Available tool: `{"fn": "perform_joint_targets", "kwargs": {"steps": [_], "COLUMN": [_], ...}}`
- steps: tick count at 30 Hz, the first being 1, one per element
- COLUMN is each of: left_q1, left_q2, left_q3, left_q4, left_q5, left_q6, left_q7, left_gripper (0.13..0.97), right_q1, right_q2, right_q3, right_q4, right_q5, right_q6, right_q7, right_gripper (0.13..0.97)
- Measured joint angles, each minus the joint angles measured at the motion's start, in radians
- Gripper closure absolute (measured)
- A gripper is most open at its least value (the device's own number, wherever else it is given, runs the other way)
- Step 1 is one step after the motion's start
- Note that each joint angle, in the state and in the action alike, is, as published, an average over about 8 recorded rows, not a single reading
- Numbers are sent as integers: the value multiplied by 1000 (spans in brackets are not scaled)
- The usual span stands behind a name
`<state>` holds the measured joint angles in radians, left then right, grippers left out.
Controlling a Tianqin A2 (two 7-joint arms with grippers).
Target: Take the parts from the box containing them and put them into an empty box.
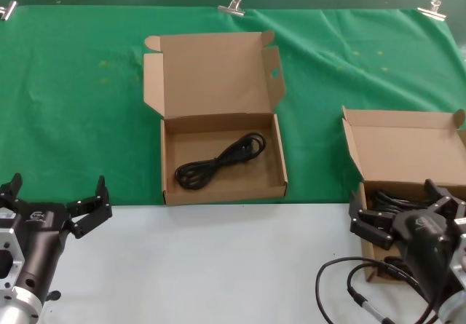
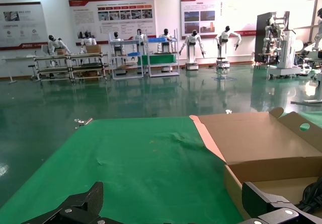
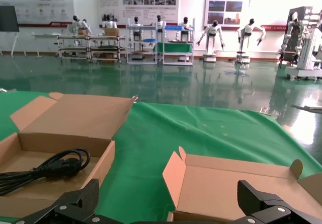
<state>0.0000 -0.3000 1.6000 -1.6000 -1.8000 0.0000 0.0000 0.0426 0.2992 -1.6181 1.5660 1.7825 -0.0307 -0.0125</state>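
Green cloth (image 1: pixel 73 105) — covers the far part of the table, held at its far edge by metal clips (image 1: pixel 231 5); bare white tabletop (image 1: pixel 218 266) on the near side.

Empty box (image 1: pixel 222 149) — brown cardboard mailer at centre, on the cloth near its near edge, tall lid upright with wide side flaps, the right flap with an oval slot. Despite the name, it contains one coiled black power cable (image 1: pixel 218 162), lying diagonally on its floor.

The box containing them (image 1: pixel 408 156) — brown mailer at the far right, well apart from the centre box, lid raised with narrow side edges. Black cables (image 1: pixel 393 196) show in its tray, partly hidden behind the right arm.

Left gripper (image 1: pixel 54 204) — low at the near left over the white tabletop, fingers spread wide, holding nothing; well apart from both boxes.

Right gripper (image 1: pixel 404 207) — at the near right, directly over the near part of the right-hand box, fingers spread open around nothing visible; whether they touch the cables cannot be told. A loose black cable (image 1: pixel 349 280) from the arm loops over the tabletop beside it.
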Motion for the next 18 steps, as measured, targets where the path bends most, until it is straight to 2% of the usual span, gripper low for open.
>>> {"fn": "perform_joint_targets", "kwargs": {"steps": [18], "left_q1": [0], "left_q2": [0], "left_q3": [0], "left_q4": [0], "left_q5": [0], "left_q6": [0], "left_q7": [0], "left_gripper": [132], "right_q1": [0], "right_q2": [0], "right_q3": [0], "right_q4": [0], "right_q5": [0], "right_q6": [0], "right_q7": [0], "right_gripper": [129]}}
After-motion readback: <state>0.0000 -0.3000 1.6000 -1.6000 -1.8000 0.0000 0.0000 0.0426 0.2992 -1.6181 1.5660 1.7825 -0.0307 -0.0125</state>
